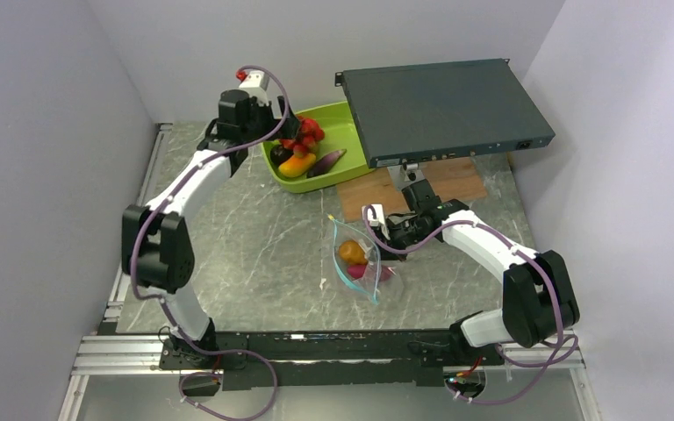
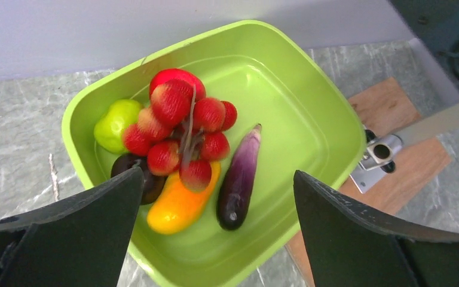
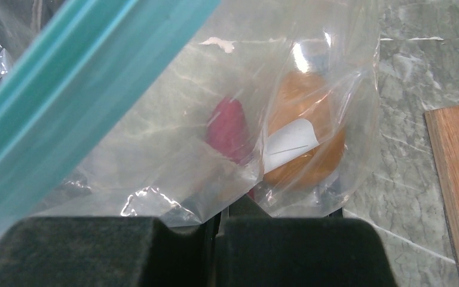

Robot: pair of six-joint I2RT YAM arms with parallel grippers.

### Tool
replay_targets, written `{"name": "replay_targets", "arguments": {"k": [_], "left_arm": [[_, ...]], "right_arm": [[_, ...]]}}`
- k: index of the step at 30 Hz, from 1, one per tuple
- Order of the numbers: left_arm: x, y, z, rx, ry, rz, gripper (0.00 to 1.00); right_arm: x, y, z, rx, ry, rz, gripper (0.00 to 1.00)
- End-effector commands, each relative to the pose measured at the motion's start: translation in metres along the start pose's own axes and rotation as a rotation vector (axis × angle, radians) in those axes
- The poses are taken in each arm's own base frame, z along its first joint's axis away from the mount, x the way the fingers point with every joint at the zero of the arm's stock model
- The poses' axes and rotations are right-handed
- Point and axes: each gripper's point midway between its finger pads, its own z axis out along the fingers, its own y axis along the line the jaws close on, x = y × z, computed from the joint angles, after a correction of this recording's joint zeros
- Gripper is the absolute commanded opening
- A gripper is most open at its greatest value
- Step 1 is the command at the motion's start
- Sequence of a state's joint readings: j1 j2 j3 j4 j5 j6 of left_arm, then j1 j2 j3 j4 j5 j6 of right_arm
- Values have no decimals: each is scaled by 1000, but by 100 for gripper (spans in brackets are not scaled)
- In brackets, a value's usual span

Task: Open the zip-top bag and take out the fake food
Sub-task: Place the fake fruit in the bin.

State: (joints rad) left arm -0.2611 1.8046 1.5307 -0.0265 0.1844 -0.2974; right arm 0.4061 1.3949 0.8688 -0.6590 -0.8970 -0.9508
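The zip-top bag (image 1: 358, 263) lies on the marble table, clear with a blue zip strip (image 3: 66, 101). Inside it are an orange fake food piece (image 3: 311, 119) and a pink-red one (image 3: 230, 128). My right gripper (image 1: 389, 232) (image 3: 218, 218) is shut on a fold of the bag's plastic. My left gripper (image 1: 278, 117) (image 2: 218, 174) hangs open and empty above the lime-green tray (image 2: 334, 119). In the tray are a red grape bunch (image 2: 182, 128), green pear (image 2: 116, 122), dark plum (image 2: 152, 185), orange-yellow mango (image 2: 179, 206) and purple eggplant (image 2: 242, 173).
A dark flat metal box (image 1: 443, 101) stands raised at the back right, over a wooden board (image 1: 456, 180). A small metal bracket (image 2: 379, 152) sits beside the tray. Grey walls close in the left, back and right sides.
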Motion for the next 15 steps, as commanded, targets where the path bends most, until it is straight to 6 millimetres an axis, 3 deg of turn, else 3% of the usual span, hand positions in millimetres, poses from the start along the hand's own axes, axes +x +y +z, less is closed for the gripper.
{"name": "replay_targets", "arguments": {"k": [1, 5, 10, 15], "left_arm": [[-69, -37, -70, 116, -205, 31, 100], [-54, -58, -113, 231, -208, -50, 100], [-2, -95, -167, 382, -120, -98, 98], [35, -152, -228, 552, -133, 14, 98]], "right_arm": [[-13, -4, -9, 27, -22, -56, 0], [-11, -5, -10, 35, -18, -59, 0], [-11, -5, -11, 43, -15, -66, 0], [-19, 0, -13, 35, -46, -87, 0]]}}
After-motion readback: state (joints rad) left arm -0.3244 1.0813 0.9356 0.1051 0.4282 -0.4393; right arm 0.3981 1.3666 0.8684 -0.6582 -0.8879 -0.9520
